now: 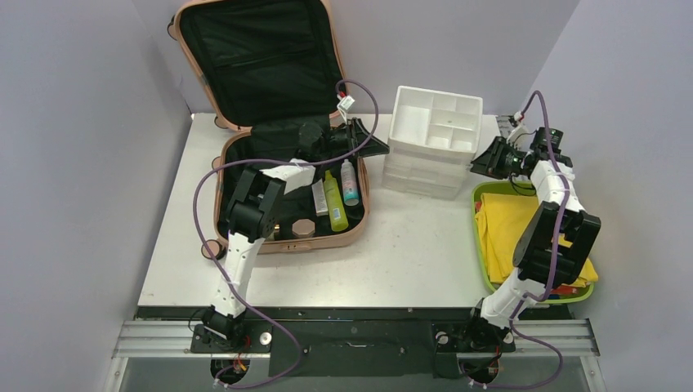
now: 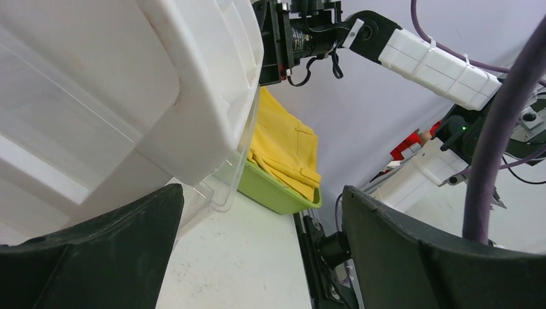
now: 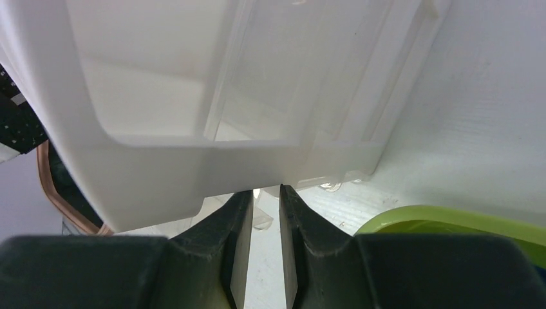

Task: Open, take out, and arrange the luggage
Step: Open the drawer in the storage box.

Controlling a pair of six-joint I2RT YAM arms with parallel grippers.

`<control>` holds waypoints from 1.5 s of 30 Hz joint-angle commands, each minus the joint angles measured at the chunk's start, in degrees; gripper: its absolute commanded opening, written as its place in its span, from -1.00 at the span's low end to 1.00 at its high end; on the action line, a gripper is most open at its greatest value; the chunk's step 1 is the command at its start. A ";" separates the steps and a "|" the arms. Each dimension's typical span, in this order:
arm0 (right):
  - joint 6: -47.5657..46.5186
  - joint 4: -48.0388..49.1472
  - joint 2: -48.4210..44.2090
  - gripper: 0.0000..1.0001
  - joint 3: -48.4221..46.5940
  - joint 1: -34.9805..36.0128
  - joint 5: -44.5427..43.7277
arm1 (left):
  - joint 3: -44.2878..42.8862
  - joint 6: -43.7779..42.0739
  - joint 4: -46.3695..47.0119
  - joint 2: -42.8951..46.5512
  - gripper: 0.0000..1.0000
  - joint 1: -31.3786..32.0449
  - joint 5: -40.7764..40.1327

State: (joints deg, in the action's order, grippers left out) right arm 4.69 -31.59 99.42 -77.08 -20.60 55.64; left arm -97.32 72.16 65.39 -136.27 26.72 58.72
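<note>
Counts the opening as done, going by the luggage (image 1: 261, 82): set at the far left of the table (image 1: 409, 253), lid tipped up against the back wall, lower half lying flat. Judges the taking-out unfinished, with a green bottle (image 1: 334, 202), a small clear bottle (image 1: 350, 181), a white tube (image 1: 319, 198) and a round brown jar (image 1: 303, 228) lying inside the lower half toward its right and front. Leaves those to lift out and arrange, probably into the white organizer (image 1: 421, 171) just right of the luggage, its top compartments bare as seen from above. Shows a salmon-pink hard shell with rounded corners, black fabric lining in both halves, and what seem to be small wheels along the left side. Places the left gripper (image 1: 369, 139) over the luggage's right edge, jaws spread wide with nothing between them, pointed at the organizer. Puts the right gripper (image 1: 482, 163) at the organizer's right side, low by its bottom edge, fingers drawn almost together with only a slit left and nothing visibly pinched there. Finds a green tray (image 1: 476, 233) at the table's right edge, under the right arm, holding a folded yellow cloth (image 1: 511, 224); cannot tell whether that cloth belongs to the luggage's load
</note>
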 commanded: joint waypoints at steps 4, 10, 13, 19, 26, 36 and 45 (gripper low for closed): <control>6.03 9.29 2.04 -0.63 -6.18 -0.06 -1.07 | -11.80 -6.28 -6.75 -4.91 0.80 0.87 -1.19; 8.21 11.99 5.91 -0.63 -9.34 0.75 -2.23 | -16.97 -10.04 -11.82 -8.40 0.81 1.39 -1.22; 8.75 12.52 7.49 -0.63 -10.15 1.22 -2.51 | -18.70 -11.35 -13.43 -9.62 0.81 1.40 -1.30; 4.11 8.38 4.76 -0.63 -6.94 1.86 -1.64 | -13.80 -7.35 -7.86 -6.93 0.81 1.37 -0.71; 0.65 4.16 0.68 -0.63 -3.47 1.72 -1.14 | -6.76 -3.62 -2.82 -1.56 0.80 1.40 -0.42; -2.31 0.67 -2.72 -0.63 -1.01 1.62 0.49 | 0.21 -2.06 0.51 3.01 0.80 1.74 -0.07; -7.02 -3.47 -5.44 -0.63 1.78 2.02 1.23 | 4.71 -1.05 2.11 6.18 0.80 2.02 0.30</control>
State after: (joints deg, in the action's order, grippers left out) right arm 1.28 -32.38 98.00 -76.34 -20.08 53.43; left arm -93.60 70.02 61.82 -135.92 27.42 57.74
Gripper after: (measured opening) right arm 0.184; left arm 0.902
